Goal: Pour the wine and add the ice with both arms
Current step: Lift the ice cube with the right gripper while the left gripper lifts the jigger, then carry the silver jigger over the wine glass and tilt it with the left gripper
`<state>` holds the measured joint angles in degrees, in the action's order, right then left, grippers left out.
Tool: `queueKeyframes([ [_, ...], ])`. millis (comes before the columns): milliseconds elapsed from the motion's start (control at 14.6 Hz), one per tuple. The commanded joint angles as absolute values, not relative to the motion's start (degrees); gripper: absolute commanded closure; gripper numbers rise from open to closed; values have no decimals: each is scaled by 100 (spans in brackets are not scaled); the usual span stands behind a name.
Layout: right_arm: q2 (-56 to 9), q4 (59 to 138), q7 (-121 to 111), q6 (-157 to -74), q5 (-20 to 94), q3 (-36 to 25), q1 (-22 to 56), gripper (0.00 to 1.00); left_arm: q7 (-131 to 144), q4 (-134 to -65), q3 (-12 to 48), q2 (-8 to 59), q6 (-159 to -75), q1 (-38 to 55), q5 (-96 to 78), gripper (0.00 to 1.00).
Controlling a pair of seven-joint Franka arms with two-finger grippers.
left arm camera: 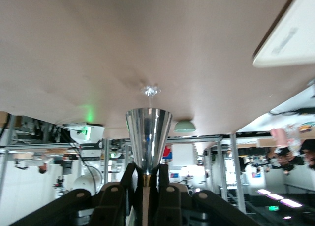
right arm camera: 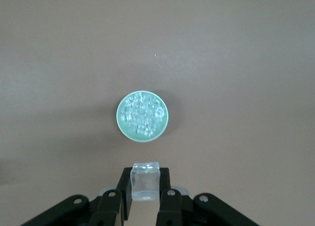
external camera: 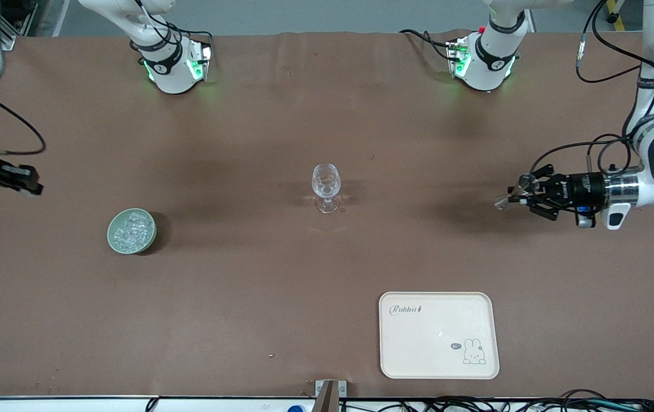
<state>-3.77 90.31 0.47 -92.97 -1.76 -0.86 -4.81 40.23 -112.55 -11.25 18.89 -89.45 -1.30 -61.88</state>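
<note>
The right gripper [right arm camera: 145, 199] hangs in the air at the right arm's end of the table [external camera: 281, 114], above the brown cloth beside the bowl [external camera: 131, 230]; its fingers [right arm camera: 124, 196] are clamped on a single clear ice cube [right arm camera: 145, 180]. The green bowl stands on the table toward that same end, heaped with ice [external camera: 131, 229]; in the right wrist view the bowl [right arm camera: 142, 116] lies straight ahead of the held cube, well apart from it.

A clear stemmed glass [external camera: 326, 187] stands upright near the middle of the table, farther from the front camera than the bowl.

A cream tray [external camera: 439, 335] with a rabbit drawing lies flat near the table's front edge, nearer to the front camera than the glass and toward the left arm's end.

The left gripper [external camera: 524, 197] is held level over the table's left-arm end, pointing toward the glass. Its fingers [left arm camera: 166, 196] are shut tight on the stem of a shiny metal cone-shaped cup [left arm camera: 148, 137], whose wide mouth faces away from the wrist
</note>
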Motion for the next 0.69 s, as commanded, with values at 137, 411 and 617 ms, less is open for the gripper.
queueKeyframes([
  [137,-106,8613,88,-8684,-255,18,-659,99,4394,-11732,155,1153,-9894,-158,-6214,100],
  [411,-123,8631,123,-8727,-255,18,-659,99,5105,-11883,1456,1046,-11238,-185,-6223,100],
  [617,-132,8657,132,-8718,-229,18,-668,99,5816,-11874,2326,1160,-12336,-176,-6258,100],
])
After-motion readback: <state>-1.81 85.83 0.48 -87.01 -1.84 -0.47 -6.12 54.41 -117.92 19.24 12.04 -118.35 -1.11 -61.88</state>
